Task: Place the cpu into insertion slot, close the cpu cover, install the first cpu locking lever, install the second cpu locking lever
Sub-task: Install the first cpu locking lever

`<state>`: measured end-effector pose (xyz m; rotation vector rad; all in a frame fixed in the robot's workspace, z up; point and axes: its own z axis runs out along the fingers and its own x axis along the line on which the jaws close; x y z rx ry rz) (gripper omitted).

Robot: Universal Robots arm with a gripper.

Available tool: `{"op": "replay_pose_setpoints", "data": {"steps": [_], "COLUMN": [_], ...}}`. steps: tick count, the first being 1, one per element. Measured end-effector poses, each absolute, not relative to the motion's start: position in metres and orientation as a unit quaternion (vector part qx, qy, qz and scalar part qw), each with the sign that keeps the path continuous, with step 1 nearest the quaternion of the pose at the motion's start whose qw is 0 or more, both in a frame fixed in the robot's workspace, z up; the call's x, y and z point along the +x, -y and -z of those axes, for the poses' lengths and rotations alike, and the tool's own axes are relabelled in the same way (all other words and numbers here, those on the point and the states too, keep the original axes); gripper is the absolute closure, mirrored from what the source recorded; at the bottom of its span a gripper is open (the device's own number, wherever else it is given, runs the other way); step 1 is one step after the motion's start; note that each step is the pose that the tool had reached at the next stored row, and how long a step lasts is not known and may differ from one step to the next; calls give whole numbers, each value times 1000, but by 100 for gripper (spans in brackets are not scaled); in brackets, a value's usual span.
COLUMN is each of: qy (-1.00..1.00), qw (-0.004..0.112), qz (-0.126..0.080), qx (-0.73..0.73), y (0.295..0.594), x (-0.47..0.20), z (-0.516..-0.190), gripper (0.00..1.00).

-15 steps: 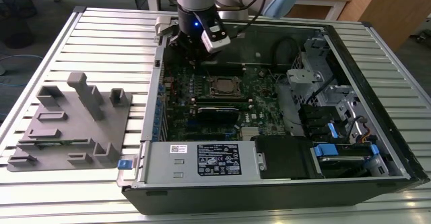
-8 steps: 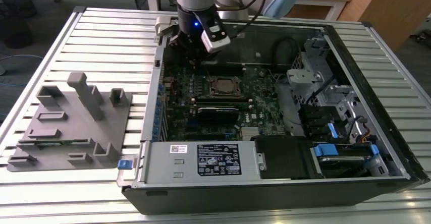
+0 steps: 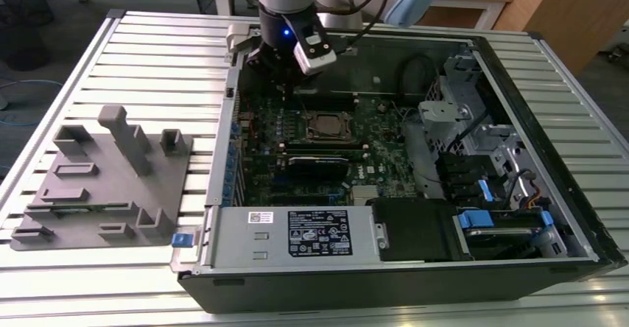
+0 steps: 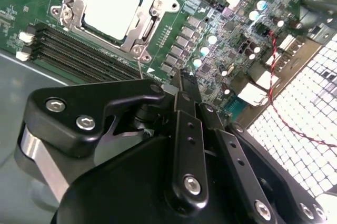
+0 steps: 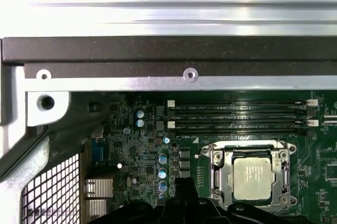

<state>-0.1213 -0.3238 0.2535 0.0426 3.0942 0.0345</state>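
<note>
**The cpu seated and covered, levers unsettled**

The cpu (image 5: 254, 178) lies flat in the insertion slot (image 3: 329, 127), its dull silver top facing up. The placing step therefore looks done. The cpu cover (image 4: 71, 0) appears to lie down around the chip, with the metal top showing through its cutout, so the closing step also seems finished.

The levers are less clear. In the second wrist view a thin lever rod (image 4: 139, 66) seems to stand off from a corner of the socket. It is probably not latched, though this cannot be told for sure. The other lever cannot be made out.

The gripper (image 4: 183, 83) has its fingers drawn together and carries nothing. In the exterior view the arm (image 3: 285, 3) hangs over the green board (image 3: 294, 180), near the socket and at about eleven o'clock from it. The socket sits toward twelve o'clock of the board's middle.
</note>
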Motion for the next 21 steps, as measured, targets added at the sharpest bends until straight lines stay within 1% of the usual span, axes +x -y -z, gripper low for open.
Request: {"op": "replay_pose_setpoints", "data": {"steps": [4,21], "qy": [-999,-999], "qw": [27,28], "qz": [-27,-32], "qx": [14,14], "y": [324,318], "x": [-121,-125], "z": [-254,-252], "gripper": [89,89]}}
